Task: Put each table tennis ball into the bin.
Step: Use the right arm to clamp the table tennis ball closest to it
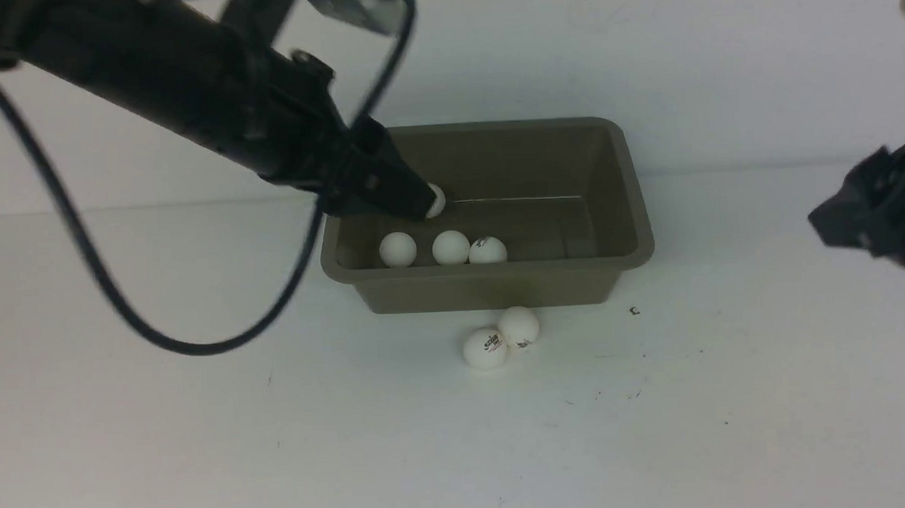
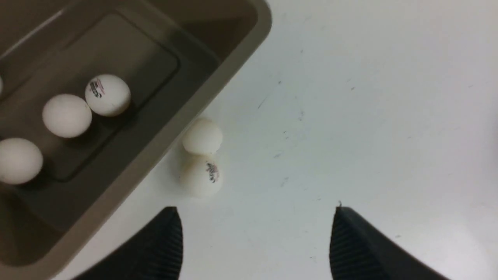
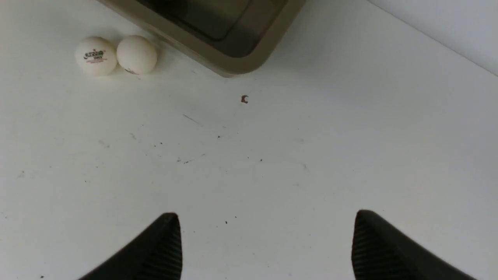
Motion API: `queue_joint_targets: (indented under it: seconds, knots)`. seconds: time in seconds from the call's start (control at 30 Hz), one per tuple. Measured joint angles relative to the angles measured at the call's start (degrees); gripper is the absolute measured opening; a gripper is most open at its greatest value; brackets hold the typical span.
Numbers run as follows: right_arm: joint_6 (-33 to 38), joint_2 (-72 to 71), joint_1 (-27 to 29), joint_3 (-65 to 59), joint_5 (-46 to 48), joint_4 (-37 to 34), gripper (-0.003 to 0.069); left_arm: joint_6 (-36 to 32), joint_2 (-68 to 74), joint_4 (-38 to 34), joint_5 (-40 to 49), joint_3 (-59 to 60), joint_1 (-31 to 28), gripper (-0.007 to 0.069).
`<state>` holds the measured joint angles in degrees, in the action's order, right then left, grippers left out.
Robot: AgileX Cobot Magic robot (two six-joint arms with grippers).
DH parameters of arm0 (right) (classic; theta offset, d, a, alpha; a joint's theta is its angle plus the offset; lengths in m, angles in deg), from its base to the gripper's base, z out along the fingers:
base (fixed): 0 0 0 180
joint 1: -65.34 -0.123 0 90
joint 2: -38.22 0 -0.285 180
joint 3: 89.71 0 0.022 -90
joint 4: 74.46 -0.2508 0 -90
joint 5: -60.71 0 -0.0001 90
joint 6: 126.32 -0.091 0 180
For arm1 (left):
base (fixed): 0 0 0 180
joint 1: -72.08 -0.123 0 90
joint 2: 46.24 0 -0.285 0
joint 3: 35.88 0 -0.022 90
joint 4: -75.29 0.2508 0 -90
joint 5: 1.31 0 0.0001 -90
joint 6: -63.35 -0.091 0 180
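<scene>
Worktop [image 1: 735, 425]: open in front and to the right of two loose balls [image 1: 486, 349]. Bin [image 1: 492, 290]: near wall stands just behind them. Left hand [image 1: 420, 206] and arm overhang the bin's left end; cable [image 1: 189, 346] loops low beside it.

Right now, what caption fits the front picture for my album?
Left gripper above the bin: four balls inside, two balls waiting on the table.
</scene>
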<state>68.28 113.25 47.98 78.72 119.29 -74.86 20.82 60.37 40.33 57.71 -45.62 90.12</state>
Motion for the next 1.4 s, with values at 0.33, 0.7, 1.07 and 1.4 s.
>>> queue_joint_targets:
  seconds: [0.33,0.7,1.07,1.4]
  knots:
    - [0.5,-0.1,0.0,-0.1,-1.3,0.0,0.0531,11.5,6.1,4.8,-1.3,0.0,5.1,0.0457]
    - [1.5,-0.1,0.0,-0.2,-2.0,-0.2,0.0531,23.2,6.7,16.7,-2.1,0.0,11.1,0.0439]
    - [1.9,-0.1,0.0,-0.2,-2.3,-0.2,0.0531,26.8,13.3,22.0,-11.6,0.0,11.2,0.0408]
    - [2.9,-0.1,0.0,-0.2,-2.7,-0.2,0.0531,26.1,17.9,17.5,-14.8,0.0,11.2,0.0408]
